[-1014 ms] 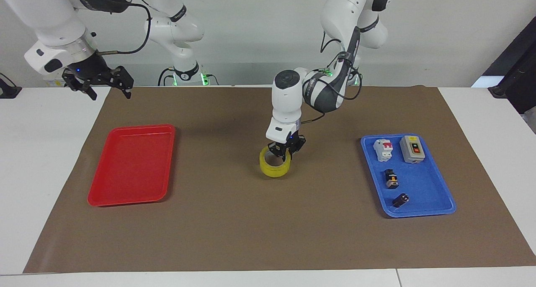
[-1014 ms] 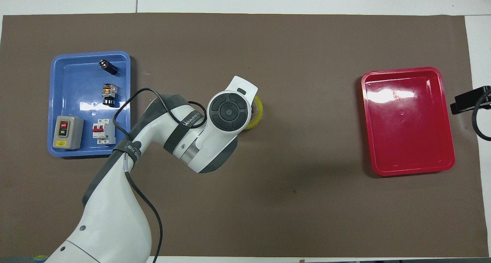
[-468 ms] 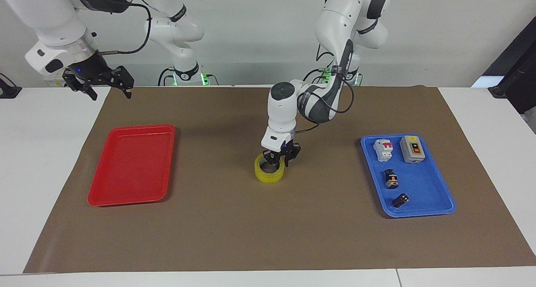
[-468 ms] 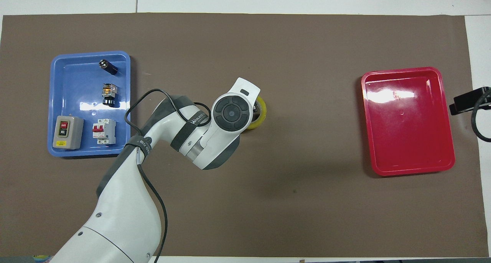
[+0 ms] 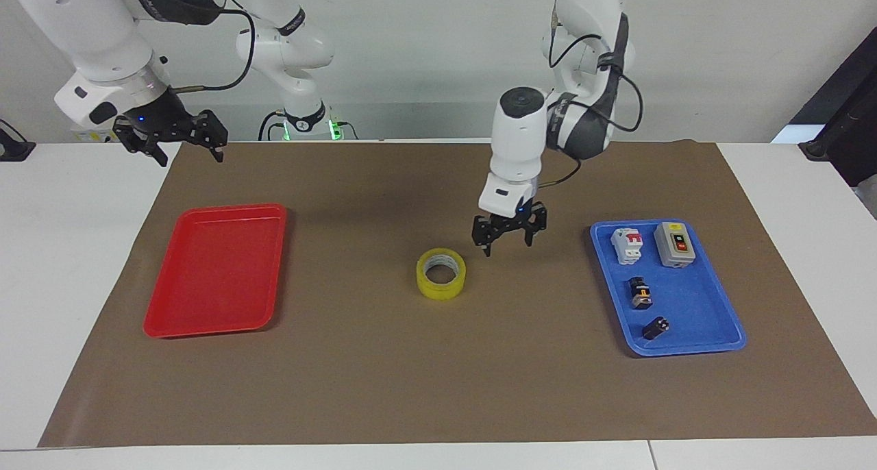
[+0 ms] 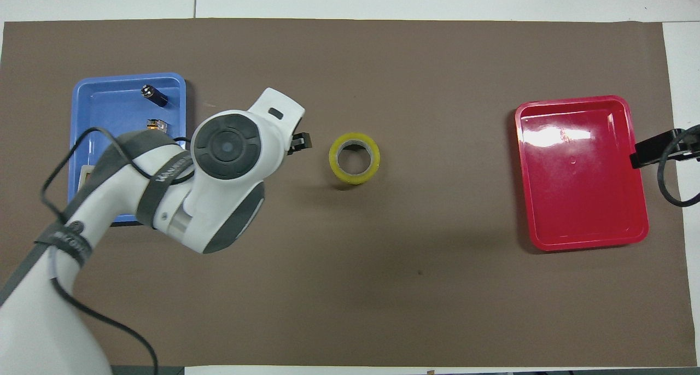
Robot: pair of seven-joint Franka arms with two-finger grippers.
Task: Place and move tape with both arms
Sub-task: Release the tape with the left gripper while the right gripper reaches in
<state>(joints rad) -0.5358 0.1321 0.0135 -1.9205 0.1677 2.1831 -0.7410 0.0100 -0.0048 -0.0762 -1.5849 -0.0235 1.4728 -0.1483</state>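
Tape [image 5: 441, 273]: yellow translucent roll with a pale inner core, lying flat on its side face, hole up, on the brown mat [image 5: 384, 388] near the middle of the table. Nothing touches it. It sits between the red tray and the blue tray, well apart from both.

Left gripper [image 5: 508, 240]: raised over the bare mat between the tape and the blue tray, pointing straight down. Fingers spread apart, nothing between them (the gap shows plainly in the facing view). In the overhead view the wrist housing hides most of it; only a black tip [image 6: 299, 141] pokes out beside the tape.

Left arm: comes in from its base, bends at the elbow and hangs the wrist upright above the mat.

Right gripper [image 5: 183, 146]: in the air over the mat's edge at the right arm's end of the table, about midway between the table's near and far edges. Fingers spread, holding nothing. This arm waits.

Red tray [image 5: 164, 319]: on the mat toward the right arm's end, nothing in it.

Blue tray [image 5: 692, 343]: on the mat toward the left arm's end. It holds a white circuit breaker [image 5: 627, 244] with a red toggle, a grey switch box [image 5: 674, 244], and two small black parts [image 5: 640, 293] (one nearer the robots, the other [image 5: 655, 327] farther).
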